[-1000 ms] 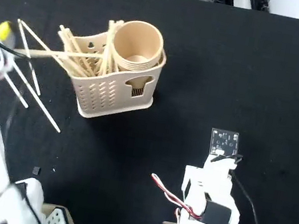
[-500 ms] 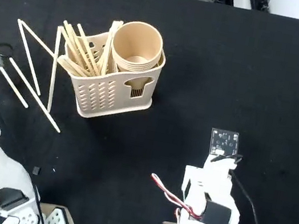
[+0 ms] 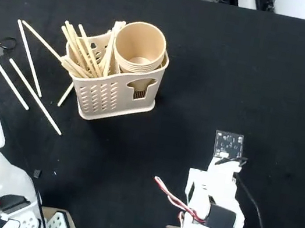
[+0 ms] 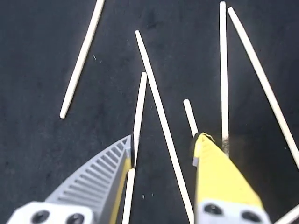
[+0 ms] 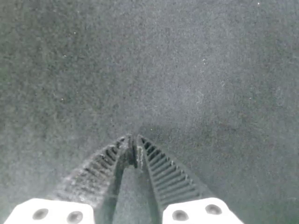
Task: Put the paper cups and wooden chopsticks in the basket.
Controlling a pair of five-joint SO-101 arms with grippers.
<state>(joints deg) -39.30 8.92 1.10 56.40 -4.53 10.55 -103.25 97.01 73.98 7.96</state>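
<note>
Several chopsticks (image 3: 34,95) beside basket (image 3: 115,92), perhaps five.

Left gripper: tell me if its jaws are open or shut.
Open: the jaws of the left gripper stand wide apart, with loose chopsticks lying between them.

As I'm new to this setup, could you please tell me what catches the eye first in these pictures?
The cream basket stands upper left on the black cloth, holding stacked paper cups and a sheaf of chopsticks. Several loose chopsticks lie to its left, and the left gripper hangs open over them.
</note>
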